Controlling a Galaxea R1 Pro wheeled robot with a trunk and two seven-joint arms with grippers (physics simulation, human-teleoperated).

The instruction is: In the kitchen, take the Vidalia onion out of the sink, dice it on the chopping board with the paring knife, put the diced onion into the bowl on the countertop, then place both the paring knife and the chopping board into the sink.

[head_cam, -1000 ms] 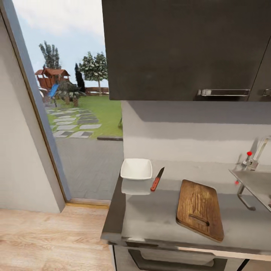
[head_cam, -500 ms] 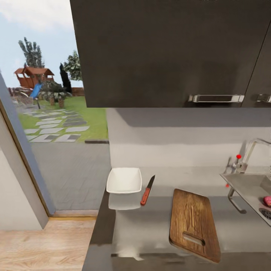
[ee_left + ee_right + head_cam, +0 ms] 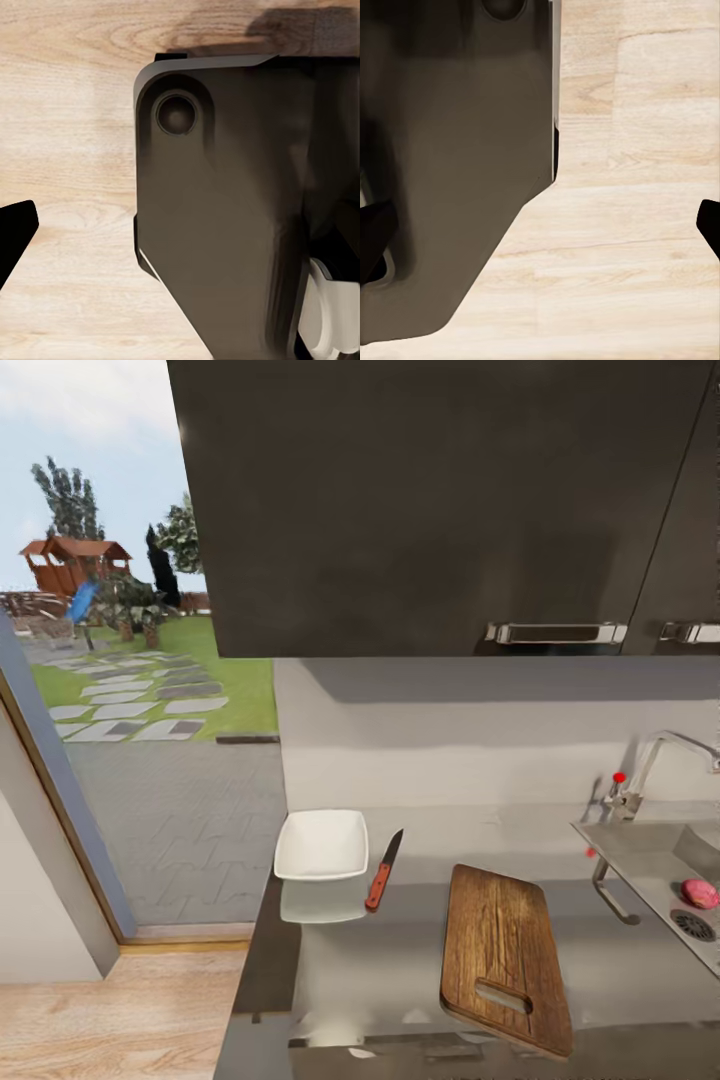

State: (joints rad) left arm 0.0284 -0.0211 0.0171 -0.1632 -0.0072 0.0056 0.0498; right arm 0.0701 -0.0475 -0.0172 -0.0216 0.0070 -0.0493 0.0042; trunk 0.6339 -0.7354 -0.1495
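Head view: bowl [image 3: 320,845] sits at the counter's [image 3: 400,970] left end, knife [image 3: 383,871] just right of it, board [image 3: 503,956] further right and nearer the front edge, slot end forward. Sink [image 3: 640,855] is at the far right with the tap [image 3: 655,758] behind it; onion [image 3: 699,893] lies in the sink beside the drain [image 3: 693,925]. Wall cupboards [image 3: 440,510] hang above the counter; no fingers near any of it.

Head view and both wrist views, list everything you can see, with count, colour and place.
White squarish bowl: one, countertop's left end.
Paring knife with reddish handle: one, right of bowl.
Dark brown wooden chopping board: one, near front edge.
Grey countertop: one, below dark cabinets.
Steel sink: one, far right.
Pinkish round onion: one, in sink beside drain.
Chrome faucet with red knob: one, behind sink.
Light wooden floor: below both arms.
Left gripper, right gripper: dark, over floor.
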